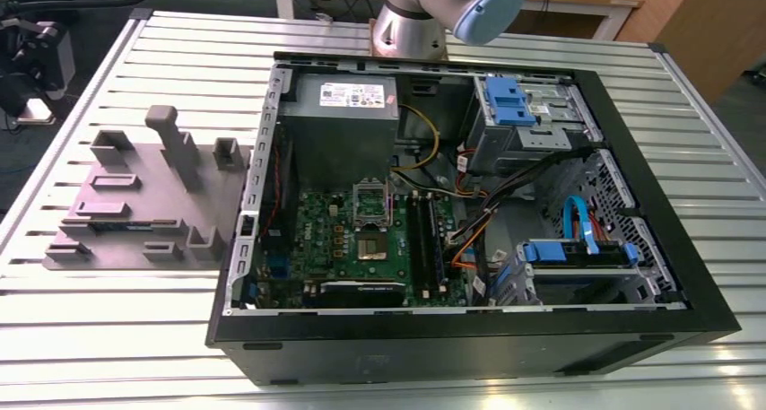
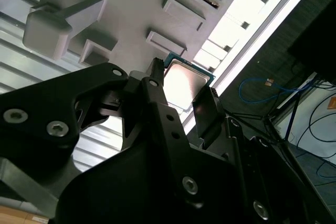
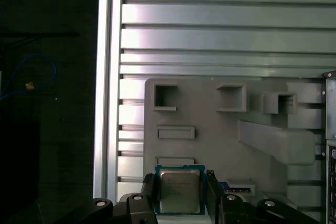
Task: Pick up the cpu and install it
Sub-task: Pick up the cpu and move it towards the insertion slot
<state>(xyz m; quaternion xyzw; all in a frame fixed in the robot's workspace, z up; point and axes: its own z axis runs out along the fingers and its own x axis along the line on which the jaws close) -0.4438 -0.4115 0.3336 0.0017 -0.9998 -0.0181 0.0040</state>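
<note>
In both wrist views the cpu, a square chip with a shiny metal top and a green rim, sits between my black fingers. My gripper is shut on it, one finger against each of two opposite edges. The chip hangs above the edge of the grey fixture plate. In the exterior view the open computer case lies on its side, with the green motherboard and its square socket exposed.
The fixture plate lies at the exterior view's left of the case on a ribbed aluminium table. It carries upright grey blocks and shallow pockets. Black memory sticks, cables and blue drive brackets crowd the case. The table edge runs close by.
</note>
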